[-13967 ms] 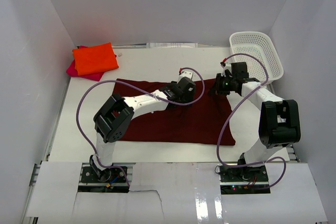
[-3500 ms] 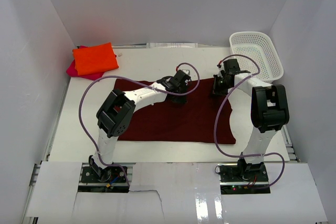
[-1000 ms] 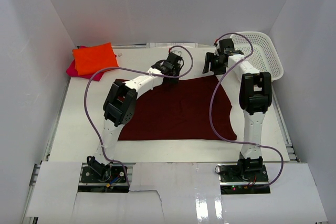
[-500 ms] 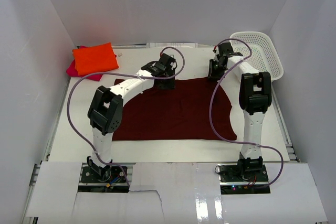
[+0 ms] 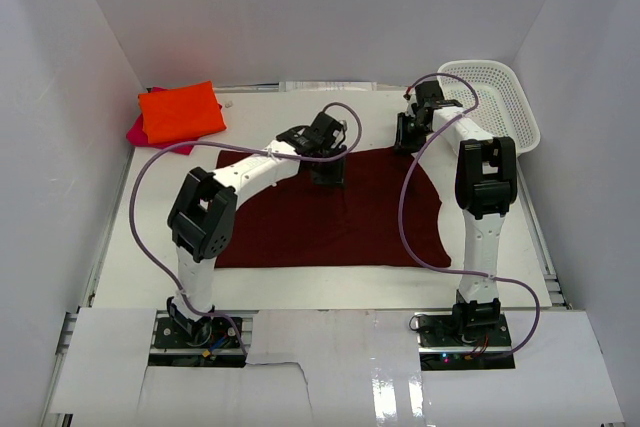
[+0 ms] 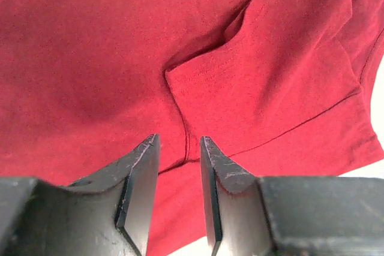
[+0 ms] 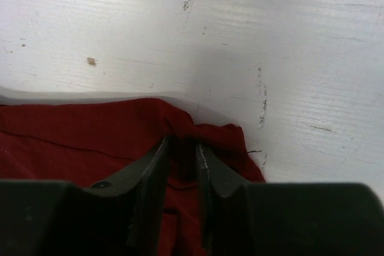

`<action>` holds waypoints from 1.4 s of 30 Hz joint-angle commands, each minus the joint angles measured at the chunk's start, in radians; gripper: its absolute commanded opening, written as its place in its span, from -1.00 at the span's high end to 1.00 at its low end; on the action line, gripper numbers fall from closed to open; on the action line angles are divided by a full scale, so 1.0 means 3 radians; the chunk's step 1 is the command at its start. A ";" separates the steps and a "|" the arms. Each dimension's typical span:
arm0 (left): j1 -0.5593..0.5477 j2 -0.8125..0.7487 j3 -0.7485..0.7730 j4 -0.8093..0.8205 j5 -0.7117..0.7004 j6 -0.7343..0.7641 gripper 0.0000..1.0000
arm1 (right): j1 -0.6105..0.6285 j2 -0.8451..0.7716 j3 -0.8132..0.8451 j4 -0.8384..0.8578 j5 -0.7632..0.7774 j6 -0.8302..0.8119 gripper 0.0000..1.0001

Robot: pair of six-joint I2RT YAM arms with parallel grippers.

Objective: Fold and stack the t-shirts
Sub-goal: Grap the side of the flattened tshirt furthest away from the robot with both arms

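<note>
White bench [image 5: 265, 122] boxed in by white walls [image 5: 300, 17]. 3 t-shirts:
- 1 maroon t-shirt [image 5: 340, 222], spread flat mid-bench.
- 1 orange t-shirt [image 5: 180, 112], folded, well off the maroon t-shirt's far left corner.
- 1 pink t-shirt [image 5: 140, 135] under the orange one, only its edge showing.

1 white mesh basket [image 5: 522, 115] sits beyond the maroon t-shirt's far right corner. 2 claws:
- Left claw [image 6: 179, 139] is over the maroon t-shirt near the middle of its far edge. Fingers apart, nothing clamped between them.
- Right claw [image 7: 182, 142] is at the maroon t-shirt's far right corner. Fingers slightly apart around a bunched bit of that corner.
</note>
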State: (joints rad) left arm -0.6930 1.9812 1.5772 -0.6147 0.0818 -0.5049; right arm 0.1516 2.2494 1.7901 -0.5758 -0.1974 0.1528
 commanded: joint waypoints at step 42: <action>0.0664 -0.0893 -0.0972 0.0919 0.1414 0.0292 -0.96 | -0.0367 -0.0227 -0.0102 0.1106 -0.0799 0.0013 -0.69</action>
State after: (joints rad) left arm -0.4877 1.7130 1.3071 -0.4091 0.4019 -0.3977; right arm 0.0448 2.2452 1.7271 -0.3023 -0.3885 0.1692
